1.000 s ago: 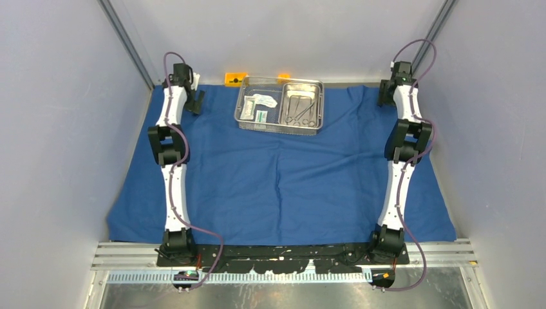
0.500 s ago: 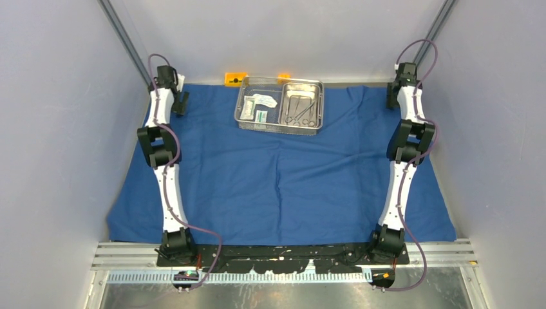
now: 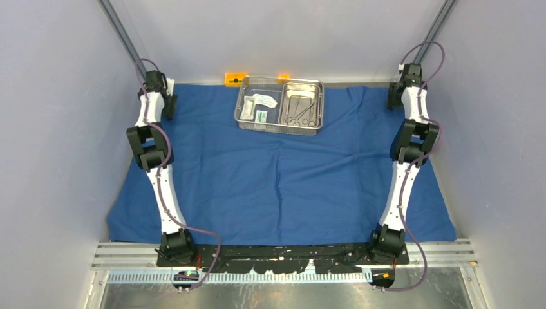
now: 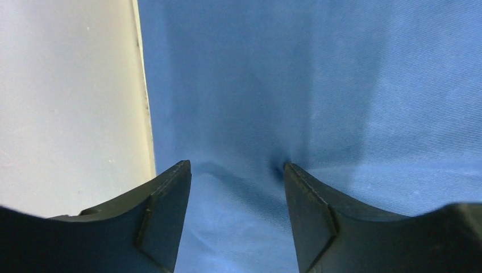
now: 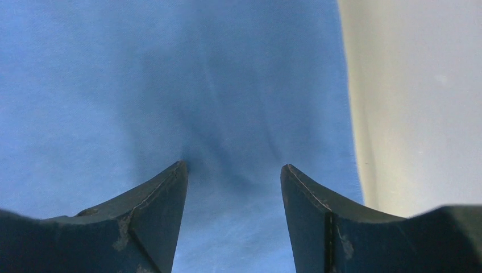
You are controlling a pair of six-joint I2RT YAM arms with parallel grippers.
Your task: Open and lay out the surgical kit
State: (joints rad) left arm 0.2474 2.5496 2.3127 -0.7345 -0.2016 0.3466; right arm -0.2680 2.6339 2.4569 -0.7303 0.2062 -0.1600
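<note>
One cloth lies spread on the table. At its far middle stands one basket, with three packets on the left inside and one tray on the right. The left gripper and the right gripper press on the cloth's two far corners, jaws apart, gripping nothing.

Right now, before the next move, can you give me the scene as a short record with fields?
cloth: blue, spread out, some creases
basket: steel mesh, on the cloth, far middle
tray: steel, inside the basket, right part
instruments: lying in the tray
packets: in the basket, left of the tray
left gripper: open, at the cloth's far left edge
right gripper: open, at the cloth's far right edge
</note>
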